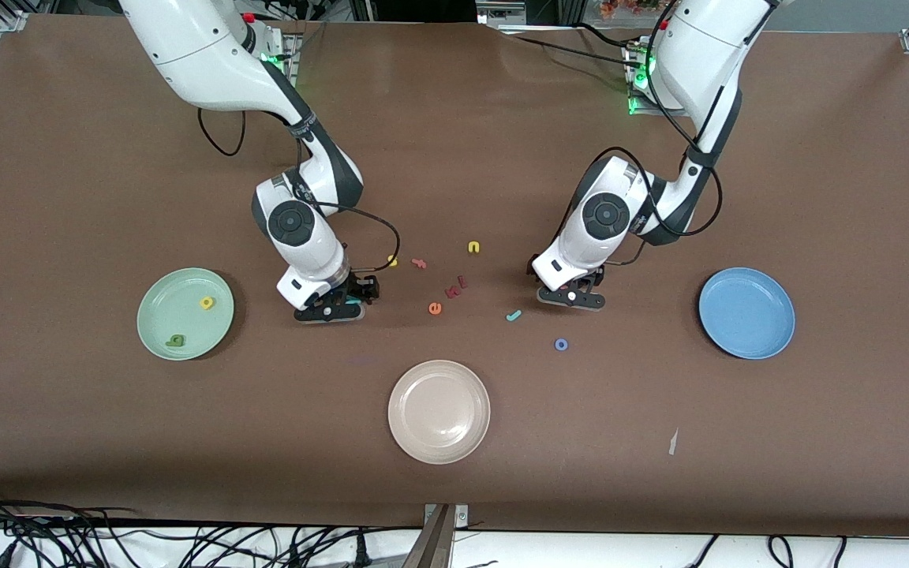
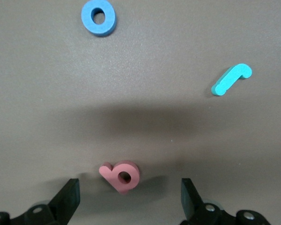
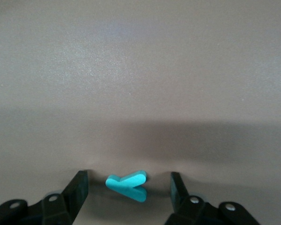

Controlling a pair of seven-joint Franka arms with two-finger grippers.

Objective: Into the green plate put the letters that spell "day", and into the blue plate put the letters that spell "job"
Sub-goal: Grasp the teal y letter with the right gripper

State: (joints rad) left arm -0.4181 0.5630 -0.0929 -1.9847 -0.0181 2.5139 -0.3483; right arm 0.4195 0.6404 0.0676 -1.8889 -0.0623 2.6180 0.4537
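Right end effector [image 3: 126,187], low over the desk [image 1: 454,489]: fingers [image 3: 77,187] spread wide, with the teal y [image 3: 129,183] lying flat between them and clear of both pads. In the front view this letter is almost wholly hidden under the end effector; only a teal sliver shows. Toward the right arm's end lies the green plate [image 1: 156,304], holding the yellow round-bowled letter [image 1: 207,303] and the dark green round-bowled letter [image 1: 177,341].

Left end effector [image 2: 131,199], also low over the desk: fingers wide apart, the salmon-red round-bowled letter [image 2: 120,176] lying between them, untouched; the rear of its fingers is cut off by the wrist view's edge. The front view hides this letter under the end effector. Just outward lie the teal j [image 1: 513,315] and the blue o [image 1: 561,344], both on the desk. The blue plate [image 1: 746,312] sits toward the left arm's end.

Between the two arms small dark red letters [image 1: 456,287] are too small to read.
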